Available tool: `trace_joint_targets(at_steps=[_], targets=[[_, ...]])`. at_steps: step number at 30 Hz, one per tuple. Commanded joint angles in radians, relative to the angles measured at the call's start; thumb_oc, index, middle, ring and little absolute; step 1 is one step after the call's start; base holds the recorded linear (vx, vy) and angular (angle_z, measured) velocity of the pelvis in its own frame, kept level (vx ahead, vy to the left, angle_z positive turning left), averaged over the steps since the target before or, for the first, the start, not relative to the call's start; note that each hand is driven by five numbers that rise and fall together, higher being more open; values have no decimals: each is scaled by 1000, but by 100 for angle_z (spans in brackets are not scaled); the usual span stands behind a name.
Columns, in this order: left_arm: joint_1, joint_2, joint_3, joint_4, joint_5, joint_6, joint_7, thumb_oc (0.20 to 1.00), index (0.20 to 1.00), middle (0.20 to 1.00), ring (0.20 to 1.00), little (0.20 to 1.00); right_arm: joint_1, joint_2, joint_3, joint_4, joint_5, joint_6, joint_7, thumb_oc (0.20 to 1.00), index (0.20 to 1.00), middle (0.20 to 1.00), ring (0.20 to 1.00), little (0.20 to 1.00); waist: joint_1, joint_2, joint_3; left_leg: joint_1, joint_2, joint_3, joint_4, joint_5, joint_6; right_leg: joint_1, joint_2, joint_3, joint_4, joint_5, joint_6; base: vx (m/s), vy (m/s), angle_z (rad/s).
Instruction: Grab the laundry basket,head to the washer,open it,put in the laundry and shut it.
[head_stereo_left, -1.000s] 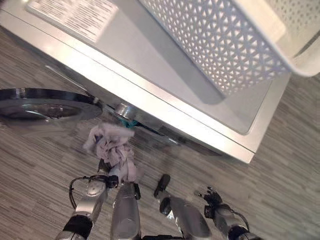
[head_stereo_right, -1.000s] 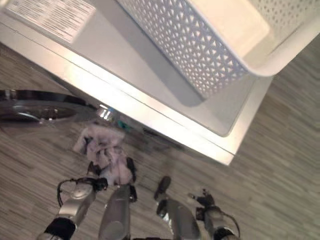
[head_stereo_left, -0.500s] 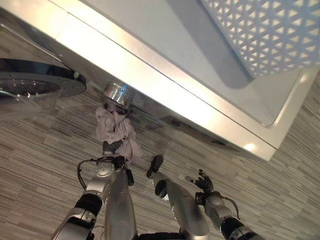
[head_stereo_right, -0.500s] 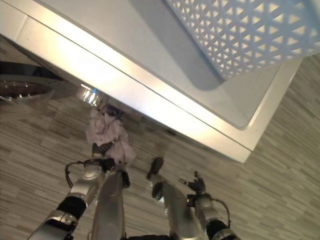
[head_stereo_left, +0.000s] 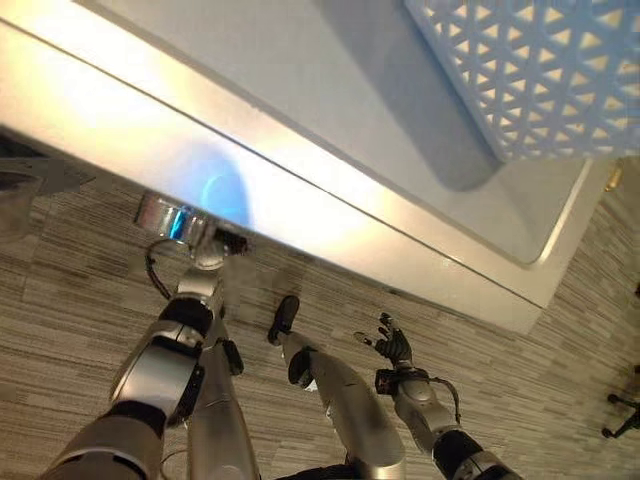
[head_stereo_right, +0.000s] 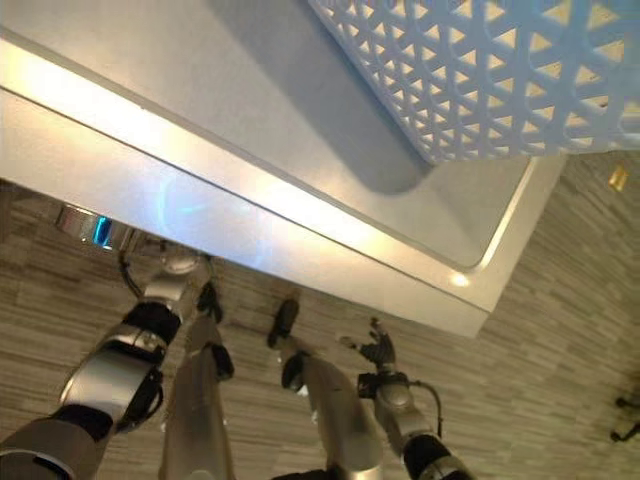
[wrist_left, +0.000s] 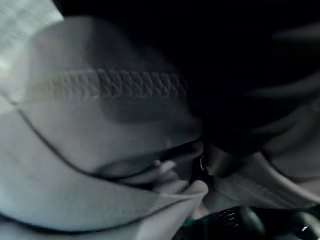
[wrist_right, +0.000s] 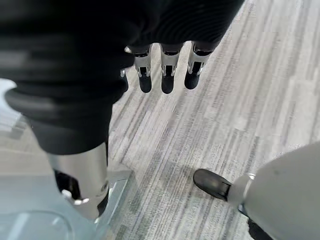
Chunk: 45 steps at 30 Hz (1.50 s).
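The white washer (head_stereo_left: 300, 110) stands below me, and the white lattice laundry basket (head_stereo_left: 540, 70) rests on its top at the right. My left arm (head_stereo_left: 165, 350) reaches under the washer's front edge beside the chrome control knob (head_stereo_left: 160, 213); the hand itself is hidden there. Pale grey laundry (wrist_left: 100, 125) with a stitched seam lies close before the left wrist camera against the dark inside. My right hand (head_stereo_left: 392, 345) hangs open low beside the washer's front, its fingers (wrist_right: 167, 75) straight over the floor, holding nothing.
The open washer door (head_stereo_left: 20, 190) with its glass juts out at the far left. Grey striped wood flooring (head_stereo_left: 560, 360) runs in front of and to the right of the washer. A dark chair base (head_stereo_left: 622, 410) shows at the right edge.
The camera has tipped further over the washer. My left arm has pushed forward, and the bundle of laundry went from in front of the opening into the washer.
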Motion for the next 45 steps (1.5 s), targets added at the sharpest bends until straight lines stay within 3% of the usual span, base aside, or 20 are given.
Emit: trace_joint_targets(at_steps=[1,5,8,11,13,18,21,22,23,26,28,30,31,34,35,37,41,45], targets=[[-77,84,35,5,-78,-68,34,200,200,200,200,200,63,-54,-29,-99,53,-48,-25,1000,1000,1000,1000,1000,5,-7,-17,-67,-44,64,-50,-4,-17,65,2,-11,33,-113,6,62,-12,-14],[-160,135,29,20,-110,-75,27,200,200,200,200,200,68,-71,-35,-128,58,-52,-19,1000,1000,1000,1000,1000,-16,-14,-26,-80,-43,67,-44,-16,-14,49,1,-9,35,-109,10,40,-2,-8],[-343,204,-18,-6,-149,-93,40,200,200,200,200,200,80,-130,-68,-179,61,-58,-15,1000,1000,1000,1000,1000,-51,-17,-47,-90,-49,69,-38,-31,-10,41,0,5,32,-102,21,52,19,-5],[-460,203,-48,-58,-190,-130,61,200,200,200,200,200,83,-150,-89,-193,55,-57,-21,1000,1000,1000,1000,1000,-64,-19,-57,-88,-55,70,-50,-32,-7,45,3,9,14,-90,32,53,15,-8],[-596,191,-57,-277,-240,-226,112,200,200,200,200,200,96,-177,-121,-221,48,-44,-27,1000,1000,1000,1000,1000,-74,-19,-73,-87,-70,72,-72,-34,-4,44,7,19,-16,-67,49,62,21,-1],[-671,152,-77,-444,-237,-265,115,200,200,200,200,200,142,-213,-147,-272,35,-19,0,1000,1000,1000,1000,1000,-74,-9,-82,-82,-93,71,-98,-34,-2,55,11,31,-47,-59,58,36,19,3],[-605,110,-62,-496,-219,-256,95,200,200,200,200,200,162,-214,-159,-275,35,1,10,1000,1000,1000,1000,1000,-62,6,-84,-68,-105,70,-108,-36,2,66,9,36,-51,-63,57,25,37,4],[-601,109,-60,-500,-216,-254,97,263,263,263,263,263,164,-215,-159,-275,35,1,10,1000,1000,1000,1000,1000,-62,7,-84,-67,-105,70,-109,-36,2,67,9,36,-51,-63,57,2,37,4],[-573,104,-60,-506,-206,-243,88,1000,1000,1000,1000,1000,163,-216,-161,-279,33,3,13,1000,1000,1000,1000,1000,-58,11,-82,-66,-106,71,-107,-37,3,67,7,37,-49,-64,56,-7,30,3],[-498,85,-89,-485,-168,-187,38,1000,1000,1000,1000,1000,155,-219,-167,-292,32,8,23,1000,1000,1000,1000,1000,-45,24,-65,-69,-108,77,-102,-36,7,59,4,32,-40,-70,50,-31,45,-2],[-438,77,-137,-477,-86,-127,8,1000,1000,1000,1000,1000,146,-221,-171,-300,29,9,28,1000,1000,1000,1000,1000,-33,37,-43,-70,-109,77,-102,-35,6,55,3,29,-34,-76,46,-50,34,-2],[-412,113,-219,-512,180,-44,32,1000,1000,1000,1000,1000,140,-222,-176,-285,28,5,36,1000,1000,1000,1000,1000,-12,56,-14,-67,-111,72,-105,-28,5,49,2,21,-24,-80,43,-42,3,2],[-411,112,-219,-516,186,-41,37,1000,1000,1000,1000,1000,139,-221,-176,-283,29,4,37,1000,1000,1000,1000,1000,-11,55,-13,-67,-111,73,-105,-26,6,49,2,20,-25,-79,42,-31,9,4],[-416,234,-355,-560,653,86,89,1000,1000,1000,1000,1000,135,-225,-174,-261,22,-13,50,1000,1000,1000,1000,1000,7,75,5,-62,-106,69,-106,-24,1,48,-2,21,-21,-79,46,-47,13,13],[-436,328,-457,-593,913,157,74,1000,1000,1000,1000,1000,139,-249,-180,-274,12,-24,60,1000,1000,1000,1000,1000,18,82,11,-57,-103,68,-109,-23,-2,51,-1,24,-22,-82,48,-62,20,13],[-490,410,-571,-620,1129,230,17,1000,1000,1000,1000,1000,148,-275,-188,-279,0,-25,70,1000,1000,1000,1000,1000,30,94,14,-53,-100,65,-113,-20,-5,53,-1,29,-20,-85,49,-49,7,-5],[-518,465,-621,-706,1301,267,-123,1000,1000,1000,1000,1000,184,-286,-225,-279,-16,16,89,1000,1000,1000,1000,1000,53,113,16,-49,-102,57,-119,-11,-5,51,-1,29,-15,-94,46,-31,-11,14],[-473,502,-583,-804,1336,258,-165,1000,1000,1000,1000,1000,209,-302,-234,-291,-27,39,110,1000,1000,1000,1000,1000,69,117,16,-41,-103,45,-119,-8,-8,49,2,36,-10,-100,43,-19,-12,10]])
